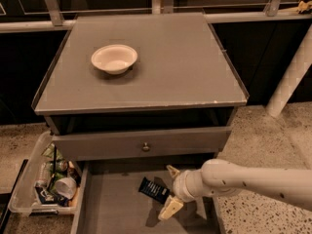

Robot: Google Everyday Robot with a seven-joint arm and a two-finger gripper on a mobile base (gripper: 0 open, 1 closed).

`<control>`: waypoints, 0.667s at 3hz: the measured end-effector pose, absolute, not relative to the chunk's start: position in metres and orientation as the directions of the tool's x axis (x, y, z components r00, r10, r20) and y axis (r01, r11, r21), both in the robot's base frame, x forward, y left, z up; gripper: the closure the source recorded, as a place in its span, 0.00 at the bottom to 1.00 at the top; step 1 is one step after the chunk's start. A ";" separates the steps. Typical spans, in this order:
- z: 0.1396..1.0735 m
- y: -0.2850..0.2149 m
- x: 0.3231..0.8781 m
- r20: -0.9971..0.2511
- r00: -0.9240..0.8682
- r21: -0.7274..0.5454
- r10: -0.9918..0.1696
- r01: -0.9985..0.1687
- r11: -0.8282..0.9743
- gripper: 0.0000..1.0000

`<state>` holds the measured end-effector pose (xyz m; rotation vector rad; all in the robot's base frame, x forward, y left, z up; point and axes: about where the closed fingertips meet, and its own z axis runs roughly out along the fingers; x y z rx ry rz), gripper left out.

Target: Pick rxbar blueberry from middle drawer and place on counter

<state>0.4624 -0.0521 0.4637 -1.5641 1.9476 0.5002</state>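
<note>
The rxbar blueberry [153,189], a dark navy bar with pale print, lies on the floor of the open middle drawer [114,208] below the counter. My gripper [170,189] reaches in from the right on a white arm and sits just right of the bar. Its two cream fingers [169,209] are spread apart, one above and one below the bar's right end, with nothing held between them. The counter [185,67] is the grey cabinet top above, with a white bowl [114,58] on its left half.
A grey drawer front with a round knob [145,146] sits above the open drawer. A clear plastic bin [44,179] holding cans and packets stands on the floor at the left. A white pole [290,77] leans at the right.
</note>
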 end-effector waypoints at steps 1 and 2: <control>0.431 -0.036 0.462 -0.640 -0.166 -0.031 -0.750 -0.970 0.241 0.00; 0.405 -0.024 0.464 -0.637 -0.199 -0.006 -0.744 -0.965 0.264 0.00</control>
